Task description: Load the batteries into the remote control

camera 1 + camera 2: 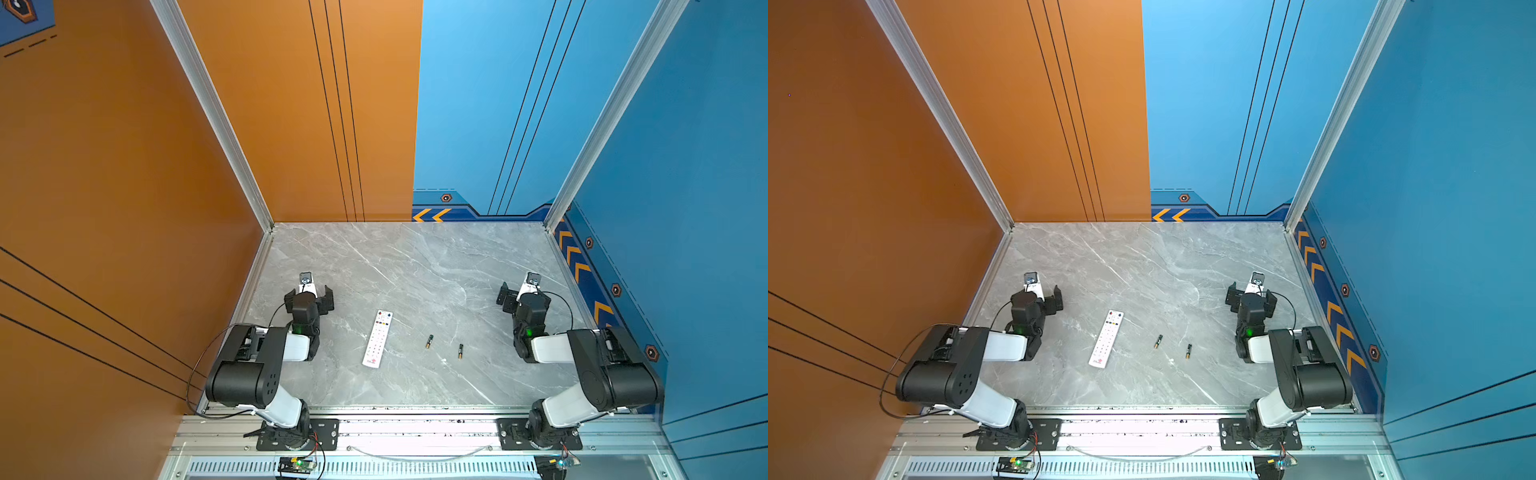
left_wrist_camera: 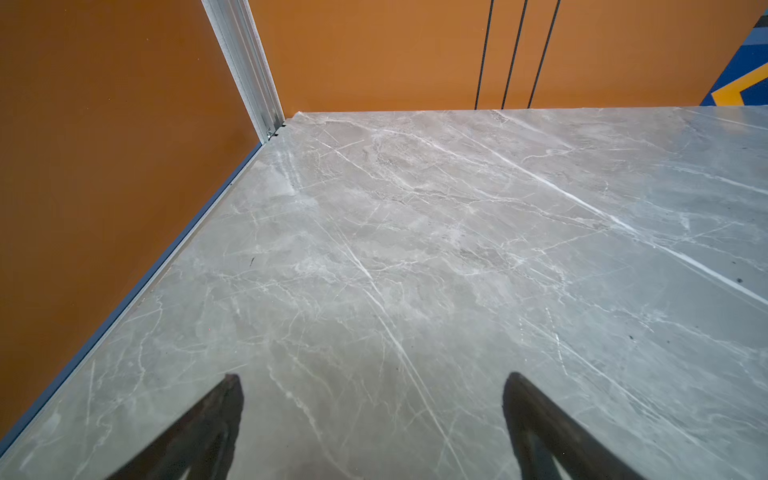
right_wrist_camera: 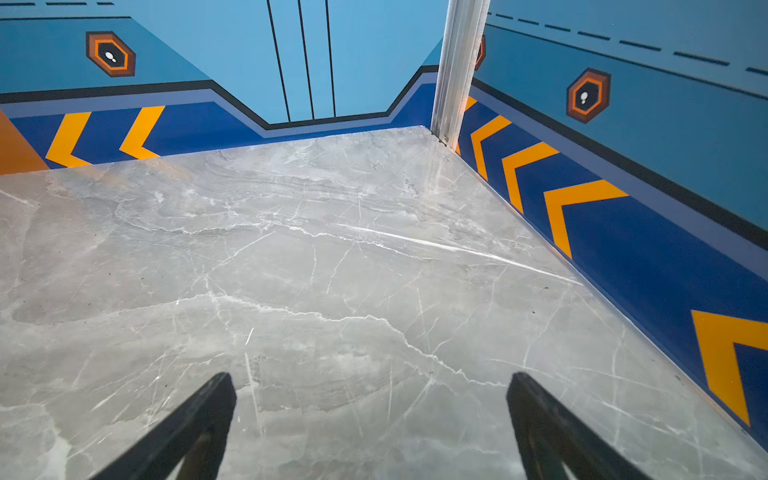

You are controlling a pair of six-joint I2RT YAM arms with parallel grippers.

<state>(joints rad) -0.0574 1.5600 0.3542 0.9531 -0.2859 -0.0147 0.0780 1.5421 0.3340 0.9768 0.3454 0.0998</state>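
Nothing is loaded yet: the remote control [image 1: 377,338] lies buttons-up on the counter [image 1: 415,270]; the batteries [image 1: 429,341] lie loose between it and the right gripper [image 3: 371,374] — it and the left gripper [image 2: 372,376] both gape empty.

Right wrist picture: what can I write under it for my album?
The right tool, wide open, hovers over a grey marble table beside a blue wall with orange arrows.

A grey marbled table [image 1: 415,257] sits between orange walls [image 1: 104,166] from nine to twelve o'clock and blue walls [image 1: 706,166] from twelve to three, yellow chevrons [image 1: 432,215] along the blue base, aluminium posts [image 1: 212,112] at the far corners.
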